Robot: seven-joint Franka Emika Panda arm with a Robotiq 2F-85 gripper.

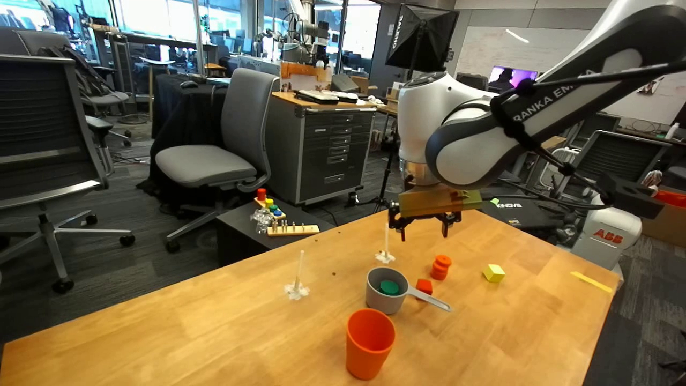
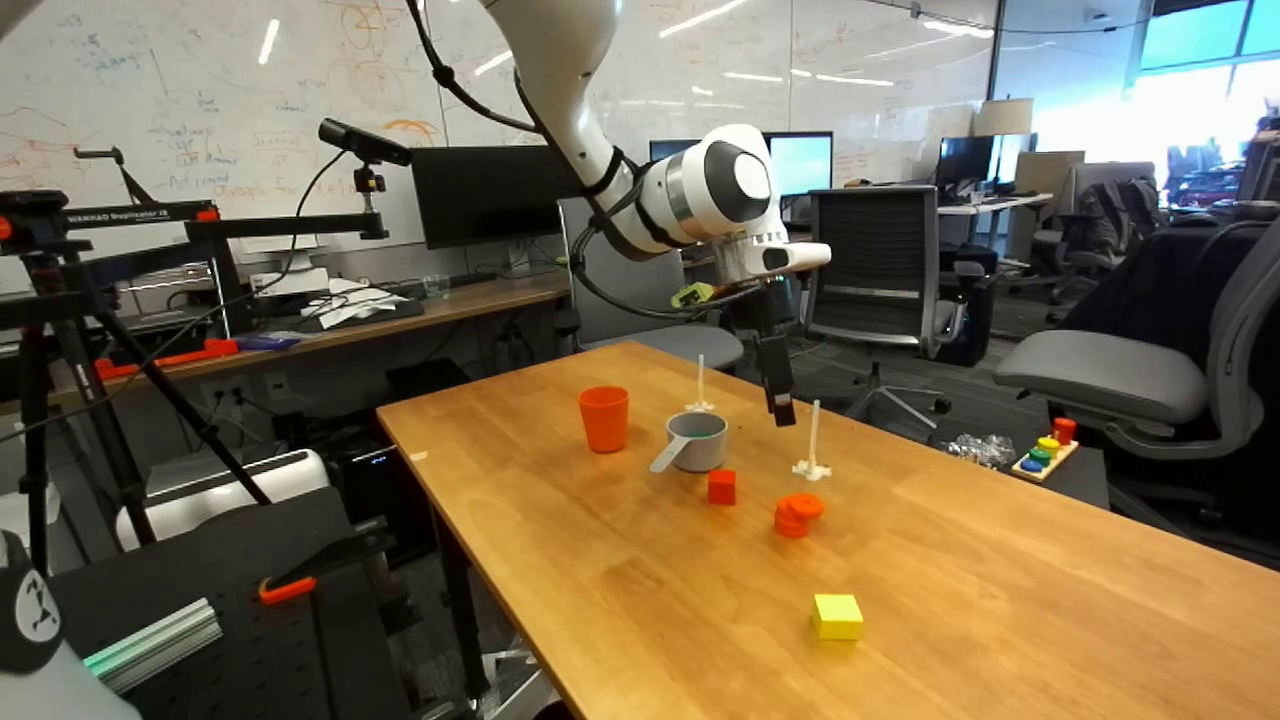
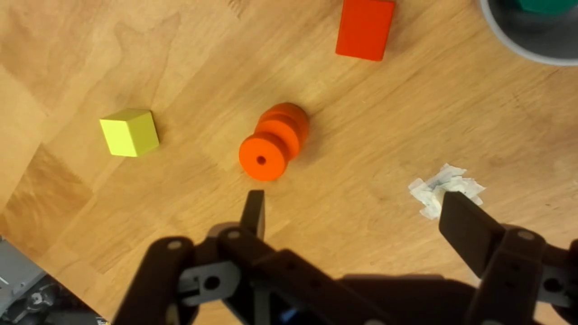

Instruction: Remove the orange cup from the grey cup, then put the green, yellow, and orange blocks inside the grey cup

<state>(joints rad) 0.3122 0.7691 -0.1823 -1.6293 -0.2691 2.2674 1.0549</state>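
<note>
The bench (image 1: 214,321) spread beneath the end effector (image 1: 424,236), whose two fingers hung wide apart above it, bare wood showing between their tips. The orange cup (image 1: 370,347) stood upright and well apart from the end effector in both exterior views, the farther of the two cups. The grey cup (image 1: 381,303), upright too, stood apart from the orange one, roughly between that and the end effector; in the wrist view it showed only in part, ahead and to the right of the fingertips. Near the end effector rose a thin white post (image 1: 386,242), its taped foot partly hidden behind the right-hand fingertip in the wrist view; a matching post (image 1: 299,272) stood farther off. A stack of orange discs (image 3: 281,131), set unevenly, sat just ahead of the left-hand fingertip. The orange-red block (image 3: 365,31) lay beyond the discs, ahead of the gap between the fingers; the yellow block (image 3: 129,134) lay out to their left. The green disc (image 1: 389,288) was down inside the grey cup, ahead and right of the end effector.
</note>
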